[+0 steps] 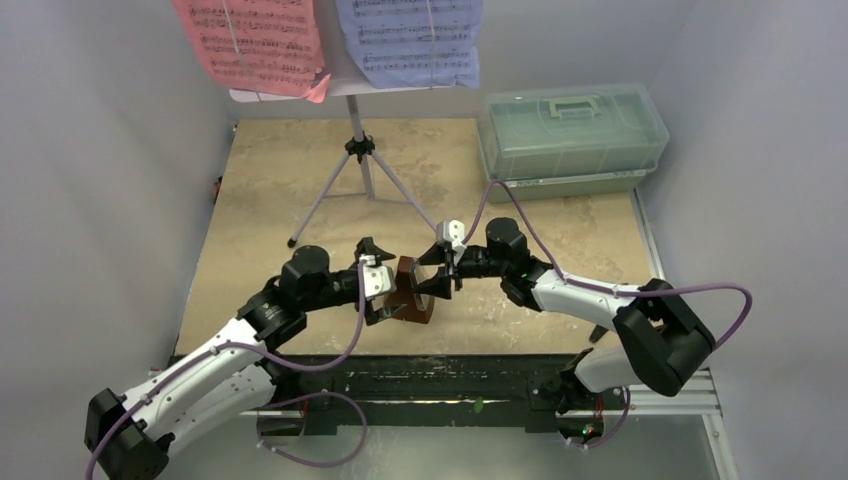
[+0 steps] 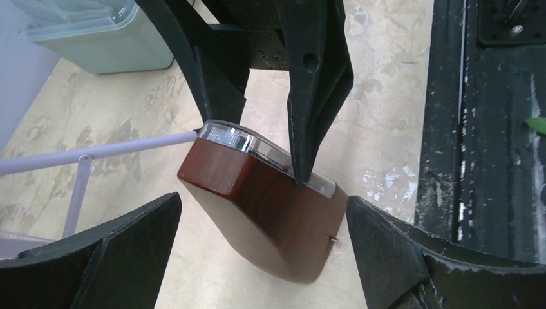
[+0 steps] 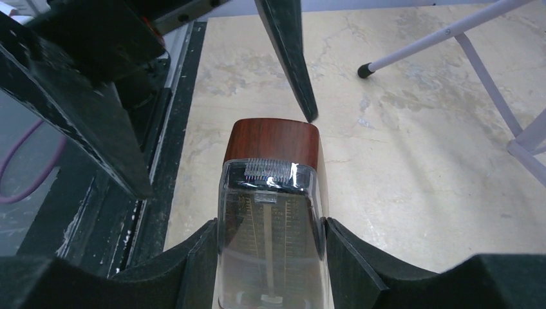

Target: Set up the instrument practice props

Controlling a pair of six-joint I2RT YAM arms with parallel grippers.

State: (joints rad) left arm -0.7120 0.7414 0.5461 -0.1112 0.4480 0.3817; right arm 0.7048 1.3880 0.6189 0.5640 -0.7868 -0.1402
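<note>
Metronome (image 3: pixel 273 212) near the front edge of the table (image 1: pixel 270 190), tilted, clamped across its clear face by the right gripper (image 3: pixel 270 257). Left gripper (image 2: pixel 261 215) spread wide astride the wooden body, apparently not touching. Beyond, the stand (image 1: pixel 358 150) bears the pink sheet (image 1: pixel 255 40) and blue sheet (image 1: pixel 410 35). Step judged: bringing the left gripper onto the metronome to grip it. Next move calls for closing the left gripper on its body.

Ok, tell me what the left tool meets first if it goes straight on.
The metronome: it sits right ahead, between the left tool's open fingers, gripped by the right tool. Exact gap unclear.
</note>
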